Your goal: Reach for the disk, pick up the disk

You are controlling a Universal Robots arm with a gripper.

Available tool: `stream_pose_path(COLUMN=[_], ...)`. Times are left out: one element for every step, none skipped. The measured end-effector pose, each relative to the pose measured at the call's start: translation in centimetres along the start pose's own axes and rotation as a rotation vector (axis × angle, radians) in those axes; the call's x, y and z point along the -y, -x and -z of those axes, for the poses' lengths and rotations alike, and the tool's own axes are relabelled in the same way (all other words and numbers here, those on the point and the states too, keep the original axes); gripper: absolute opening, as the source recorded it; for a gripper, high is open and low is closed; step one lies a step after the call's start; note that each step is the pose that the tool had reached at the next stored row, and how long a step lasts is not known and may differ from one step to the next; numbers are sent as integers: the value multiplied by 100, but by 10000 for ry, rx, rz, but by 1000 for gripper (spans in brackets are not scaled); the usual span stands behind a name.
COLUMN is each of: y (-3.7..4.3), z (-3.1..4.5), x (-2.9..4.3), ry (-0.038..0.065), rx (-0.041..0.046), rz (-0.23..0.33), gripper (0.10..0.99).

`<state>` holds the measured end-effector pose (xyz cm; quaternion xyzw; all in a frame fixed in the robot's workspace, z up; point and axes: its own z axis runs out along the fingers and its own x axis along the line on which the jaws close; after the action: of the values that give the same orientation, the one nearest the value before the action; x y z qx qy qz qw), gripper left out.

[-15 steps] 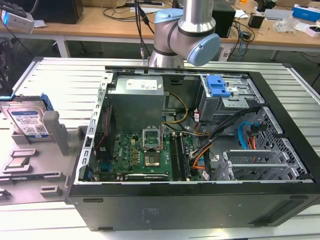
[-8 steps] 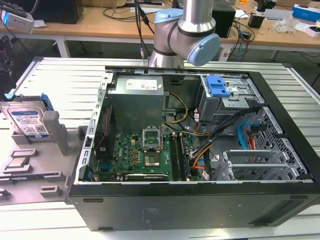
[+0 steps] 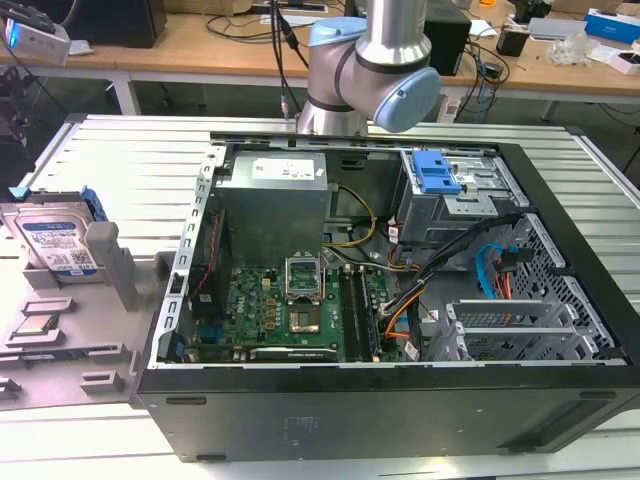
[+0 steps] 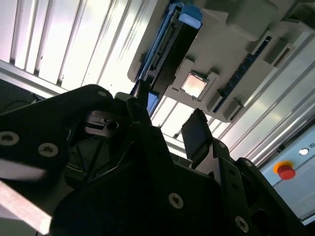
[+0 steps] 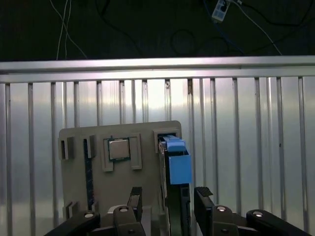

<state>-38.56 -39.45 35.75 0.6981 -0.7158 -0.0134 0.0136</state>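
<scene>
The black two-fingered gripper (image 5: 168, 199) has its jaws spread wide, and nothing is clamped. In the first wrist view, the flat silver metal disk in its blue plastic bracket (image 5: 177, 164) stands on edge in the gap between the dark fingers (image 5: 203, 199). It sits closer to one finger than the other, with open space visible on both sides of it. Whether the pads have dropped far enough to flank its body I cannot tell.

The disk sits in a slot of a pale grey plastic holder plate (image 5: 123, 182). A small square silver CPU chip (image 5: 118, 149) rests in a recess of the same plate, off to one side of the jaws.

Under the holder lies a work table of ribbed silver aluminium slats (image 5: 246, 147). Beyond the jaws the table ends at a crossways rail, and past that a dark floor strewn with loose cables (image 5: 147, 29) shows. In the second wrist view, a red round push button (image 4: 285, 170) sits on a white panel well away from the fingers.

In the exterior view, the disk (image 3: 55, 245) leans in the holder at the exterior view's left. Beside it is an open black computer tower case (image 3: 400, 300) lying on the table, and the grey and light-blue robot arm (image 3: 370, 70) rises behind it. Wooden workbenches cluttered with wires (image 3: 560, 70) line the back of the room.
</scene>
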Motion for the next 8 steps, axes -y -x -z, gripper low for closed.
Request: stream_pose_path(y=[25, 38, 44, 44, 45, 45, 45, 45], z=[0, 0, 0, -1, -10, -28, -45, -57], x=[0, -1, -1, -1, -2, -4, -6, -6], ry=[0, 0, 0, 0, 0, 0, 0, -1], rx=[0, 0, 0, 0, 0, 0, -1, -1], rz=[0, 0, 0, 2, 2, 0, 0, 1], gripper=[545, 545, 545, 545, 545, 545, 545, 545])
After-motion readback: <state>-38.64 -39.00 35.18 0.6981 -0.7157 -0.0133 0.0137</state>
